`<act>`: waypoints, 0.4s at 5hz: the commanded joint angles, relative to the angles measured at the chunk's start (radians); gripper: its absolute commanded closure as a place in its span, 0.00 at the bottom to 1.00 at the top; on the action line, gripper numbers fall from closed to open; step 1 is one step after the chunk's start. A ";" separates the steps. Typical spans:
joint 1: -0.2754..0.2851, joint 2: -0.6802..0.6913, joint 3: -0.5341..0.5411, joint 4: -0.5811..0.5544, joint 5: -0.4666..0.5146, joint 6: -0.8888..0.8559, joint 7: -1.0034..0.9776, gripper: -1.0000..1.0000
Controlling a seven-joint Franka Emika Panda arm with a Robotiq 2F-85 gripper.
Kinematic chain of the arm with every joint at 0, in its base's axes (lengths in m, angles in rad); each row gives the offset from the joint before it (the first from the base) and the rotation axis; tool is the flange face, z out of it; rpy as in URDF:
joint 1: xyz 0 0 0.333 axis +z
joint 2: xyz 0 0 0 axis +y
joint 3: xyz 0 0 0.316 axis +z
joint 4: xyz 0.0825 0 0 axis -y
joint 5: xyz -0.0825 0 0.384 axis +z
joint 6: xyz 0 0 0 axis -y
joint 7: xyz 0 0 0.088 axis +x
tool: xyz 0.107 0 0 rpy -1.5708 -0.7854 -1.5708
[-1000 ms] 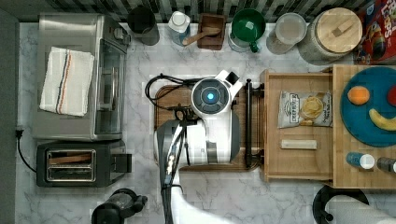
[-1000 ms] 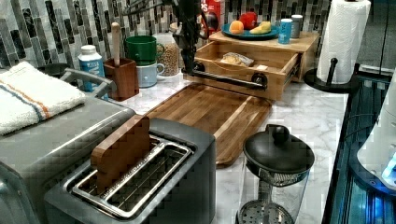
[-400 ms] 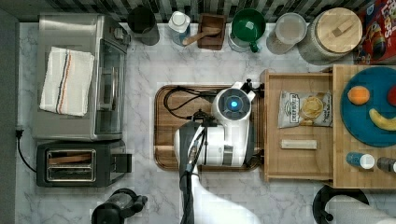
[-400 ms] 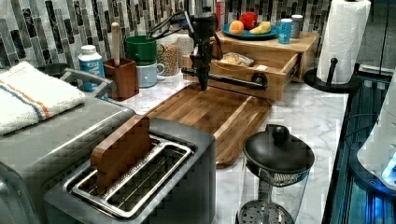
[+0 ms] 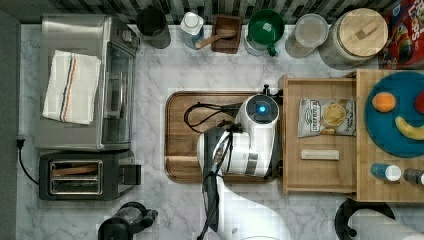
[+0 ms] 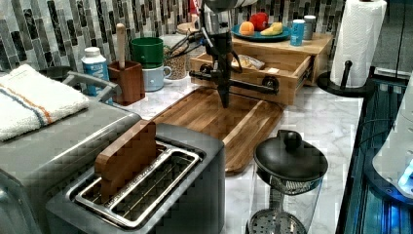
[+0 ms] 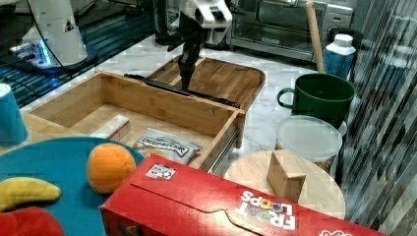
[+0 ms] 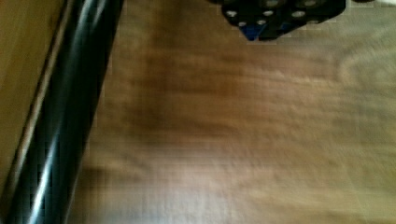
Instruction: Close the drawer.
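Panda arm (image 5: pixel 250 150), centre of top view, over brown cutting board (image 5: pixel 190 150). Drawer (image 5: pixel 320 177) right of centre, pulled out (chip bag (image 5: pixel 326 116), wooden block (image 5: pixel 320 154) inside). Black bar handle (image 6: pixel 248 87) centre of left view; gripper (image 6: pixel 224 101) pointing down just before it, tip near board. Finger spacing: nearly closed.

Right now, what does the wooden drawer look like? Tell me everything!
The drawer is a shallow light-wood box with raised sides, pulled out from under the wooden slab that holds the blue plate. A long black bar handle runs across its front. It sits open above the marble counter, by the brown board. Inside lie a chip bag and a small pale block. The gripper hangs just before the handle, over the board.
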 commanded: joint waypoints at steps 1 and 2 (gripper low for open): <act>-0.070 -0.055 -0.050 0.103 -0.048 0.061 -0.119 1.00; -0.095 -0.046 -0.054 0.129 -0.053 0.049 -0.131 1.00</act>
